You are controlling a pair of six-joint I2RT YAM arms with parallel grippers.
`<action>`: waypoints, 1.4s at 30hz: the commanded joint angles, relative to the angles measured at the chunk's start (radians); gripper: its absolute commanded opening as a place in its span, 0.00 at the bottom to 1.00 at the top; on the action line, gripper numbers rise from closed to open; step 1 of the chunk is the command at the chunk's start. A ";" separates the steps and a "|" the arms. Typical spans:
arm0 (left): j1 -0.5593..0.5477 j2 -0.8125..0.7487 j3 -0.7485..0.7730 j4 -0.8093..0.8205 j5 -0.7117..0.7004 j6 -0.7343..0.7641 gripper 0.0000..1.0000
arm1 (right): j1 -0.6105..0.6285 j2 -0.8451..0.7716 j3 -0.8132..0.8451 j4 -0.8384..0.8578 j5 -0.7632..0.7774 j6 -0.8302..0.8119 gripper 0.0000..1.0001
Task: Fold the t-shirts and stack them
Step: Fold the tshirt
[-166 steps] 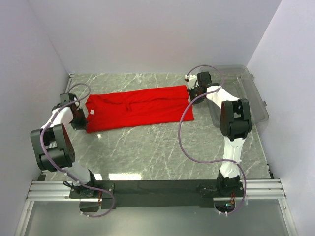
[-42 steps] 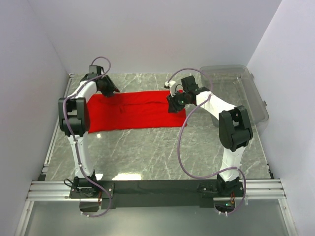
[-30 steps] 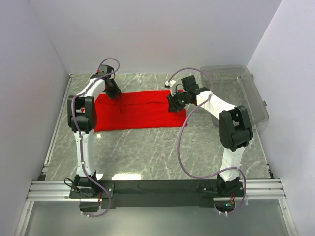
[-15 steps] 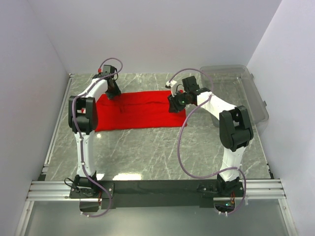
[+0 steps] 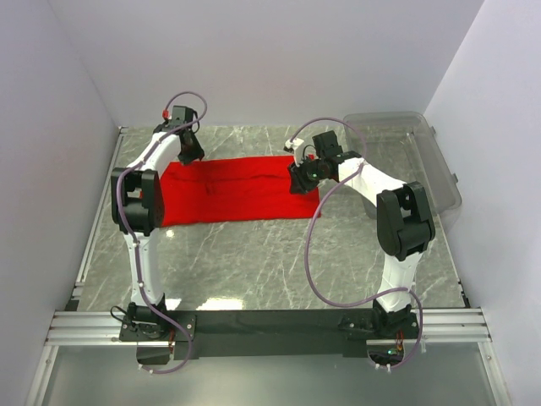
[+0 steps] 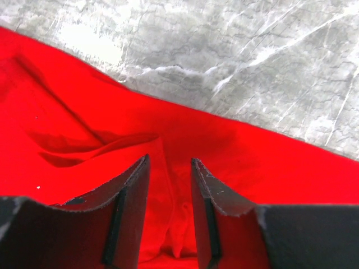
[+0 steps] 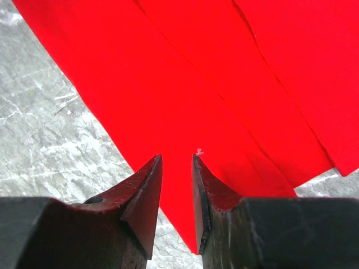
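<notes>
The red t-shirt [image 5: 241,190] lies as a long folded band across the far half of the table. My left gripper [image 5: 188,152] is at its far left corner. In the left wrist view its jaws [image 6: 168,165] stand a narrow gap apart with a puckered ridge of the shirt [image 6: 168,213] lying below them. My right gripper [image 5: 297,179] is over the shirt's right end. In the right wrist view its jaws [image 7: 177,159] are slightly apart above flat cloth [image 7: 185,84], near the shirt's edge, with nothing between them.
A clear plastic bin [image 5: 423,161] stands at the far right, against the right wall. Bare marble table [image 5: 270,271] lies between the shirt and the arm bases. White walls close in the left, back and right sides.
The left arm swung from the shirt's left end to its far left corner and shifted slightly left at the end. The shirt's ends sit further in. The right arm moved inward, then held still.
</notes>
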 commanded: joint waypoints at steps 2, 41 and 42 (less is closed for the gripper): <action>-0.002 -0.020 -0.008 -0.026 -0.017 -0.009 0.40 | -0.012 -0.056 -0.004 0.028 -0.014 0.008 0.35; -0.003 0.027 0.102 0.024 0.125 0.069 0.01 | -0.026 -0.057 0.000 0.027 -0.020 0.008 0.35; -0.002 0.035 0.110 0.023 0.139 0.071 0.01 | -0.024 -0.057 0.000 0.025 -0.019 0.009 0.35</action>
